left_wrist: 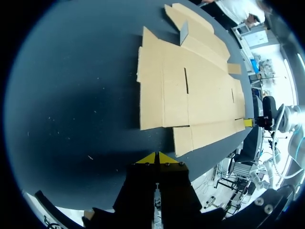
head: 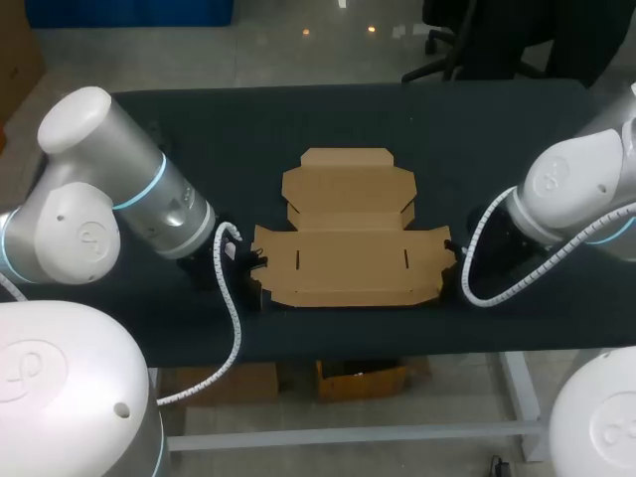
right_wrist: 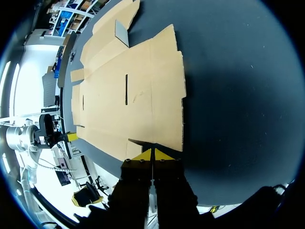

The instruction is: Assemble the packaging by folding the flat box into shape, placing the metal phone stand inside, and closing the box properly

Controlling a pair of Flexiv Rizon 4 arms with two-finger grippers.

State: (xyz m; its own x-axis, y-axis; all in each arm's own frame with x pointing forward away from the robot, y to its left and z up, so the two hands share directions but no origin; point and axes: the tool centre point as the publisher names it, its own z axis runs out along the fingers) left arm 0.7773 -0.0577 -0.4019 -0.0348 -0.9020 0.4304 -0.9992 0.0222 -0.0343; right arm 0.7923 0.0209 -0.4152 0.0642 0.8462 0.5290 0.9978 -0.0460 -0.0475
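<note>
The flat brown cardboard box (head: 348, 243) lies unfolded in the middle of the dark table, with its lid panel toward the far side. My left gripper (head: 255, 286) sits low at the box's front left corner. In the left wrist view its fingers (left_wrist: 157, 158) are shut with nothing between them, a short way off the cardboard (left_wrist: 190, 90). My right gripper (head: 450, 273) is low at the box's right edge. In the right wrist view it (right_wrist: 152, 155) is shut, its tips right at the edge of the cardboard (right_wrist: 133, 90). No metal phone stand is in view.
The table's dark cloth (head: 199, 129) spreads wide to the left, right and back of the box. The table's front edge (head: 348, 343) runs a short way in front of both grippers. A small flap (left_wrist: 183, 33) on the box's far part stands slightly raised.
</note>
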